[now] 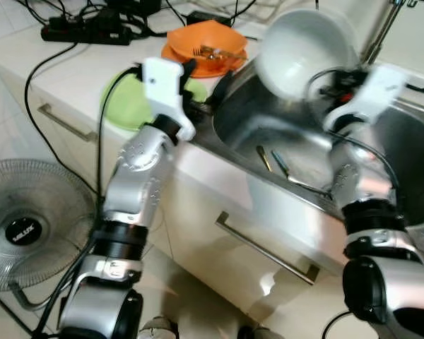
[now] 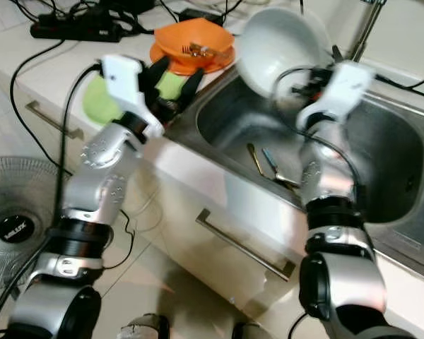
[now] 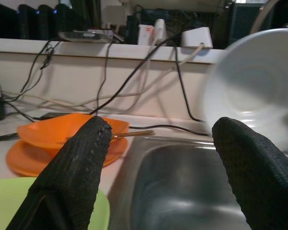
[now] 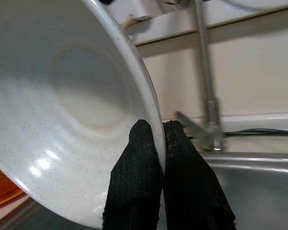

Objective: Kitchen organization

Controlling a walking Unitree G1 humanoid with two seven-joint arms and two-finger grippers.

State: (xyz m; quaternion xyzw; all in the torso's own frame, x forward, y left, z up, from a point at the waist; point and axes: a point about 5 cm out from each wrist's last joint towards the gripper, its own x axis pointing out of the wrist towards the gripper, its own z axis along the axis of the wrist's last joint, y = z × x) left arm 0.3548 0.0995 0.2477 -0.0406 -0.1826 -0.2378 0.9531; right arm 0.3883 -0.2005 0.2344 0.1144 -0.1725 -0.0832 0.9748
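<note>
The right gripper [image 4: 162, 143] has its jaws pinched on the rim of the white bowl [image 1: 300, 49], one finger inside, one outside. The bowl hangs tilted on edge above the sink [image 1: 247, 123], its open face turned toward the robot's left. The left gripper [image 3: 158, 158], jaws spread and empty, hovers at the sink's left edge over the green plate [image 1: 124, 106], with the orange plates [image 1: 205, 46] on the table just beyond, so the bowl's likely resting place lies to the left, nearer the left arm.

Left claw [image 3: 156, 158] spread wide, arm extended forward; right claw [image 4: 163, 143] pinched tight, arm raised.
</note>
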